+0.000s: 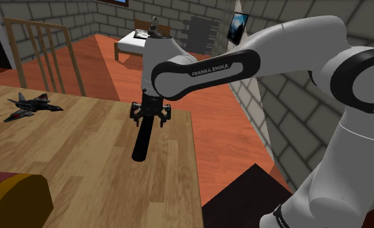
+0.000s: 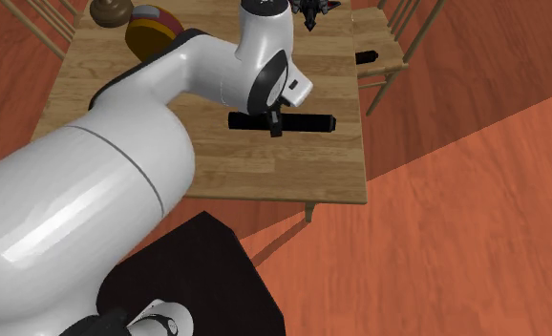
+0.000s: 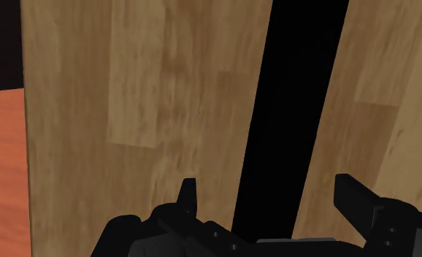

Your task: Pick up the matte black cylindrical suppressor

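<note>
Gripper [image 3: 266,184]: unclenched, fingers astride the suppressor [image 3: 297,109]; the wrist view shows a gap at each finger [image 3: 188,193].
Suppressor: black, flat on the table [image 1: 82,149], near its edge.
Shoulder view: jet [image 1: 33,105] farther along.
Second exterior view: chair [image 2: 389,48] beside the table.

1. We see a matte black suppressor [image 1: 141,142].
2. We see a pale tan table [image 1: 82,155], streaked with wood grain.
3. We see an orange-red planked floor [image 1: 211,123].
4. We see grey brick-patterned walls [image 1: 276,97].
5. We see a white arm [image 1: 296,39], dark-jointed.
</note>
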Controlling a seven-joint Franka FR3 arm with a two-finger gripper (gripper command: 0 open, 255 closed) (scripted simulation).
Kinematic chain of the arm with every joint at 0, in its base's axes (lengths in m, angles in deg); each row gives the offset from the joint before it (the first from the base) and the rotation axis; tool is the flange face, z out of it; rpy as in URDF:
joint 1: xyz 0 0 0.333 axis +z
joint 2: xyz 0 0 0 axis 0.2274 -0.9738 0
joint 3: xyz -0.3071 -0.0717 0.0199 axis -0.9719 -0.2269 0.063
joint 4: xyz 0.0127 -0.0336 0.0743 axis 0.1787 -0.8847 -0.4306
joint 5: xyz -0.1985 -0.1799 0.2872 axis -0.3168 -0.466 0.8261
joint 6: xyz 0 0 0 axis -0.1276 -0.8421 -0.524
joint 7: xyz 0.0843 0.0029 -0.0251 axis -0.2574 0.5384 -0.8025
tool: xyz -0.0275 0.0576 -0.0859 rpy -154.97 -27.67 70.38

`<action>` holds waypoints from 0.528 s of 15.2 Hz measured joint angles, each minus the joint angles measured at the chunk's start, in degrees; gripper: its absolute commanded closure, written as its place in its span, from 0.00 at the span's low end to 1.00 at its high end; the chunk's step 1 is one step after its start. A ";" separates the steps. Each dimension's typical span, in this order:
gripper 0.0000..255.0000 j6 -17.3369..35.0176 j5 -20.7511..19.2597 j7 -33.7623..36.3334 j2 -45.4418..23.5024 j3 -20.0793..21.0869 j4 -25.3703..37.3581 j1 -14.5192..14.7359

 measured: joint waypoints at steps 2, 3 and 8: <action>0.00 0.20 -1.13 1.48 -2.69 -0.22 2.37 0.80; 0.00 0.67 -1.41 1.77 -3.29 -0.32 2.48 0.93; 0.00 3.48 -2.47 2.68 -5.35 -0.69 1.60 1.39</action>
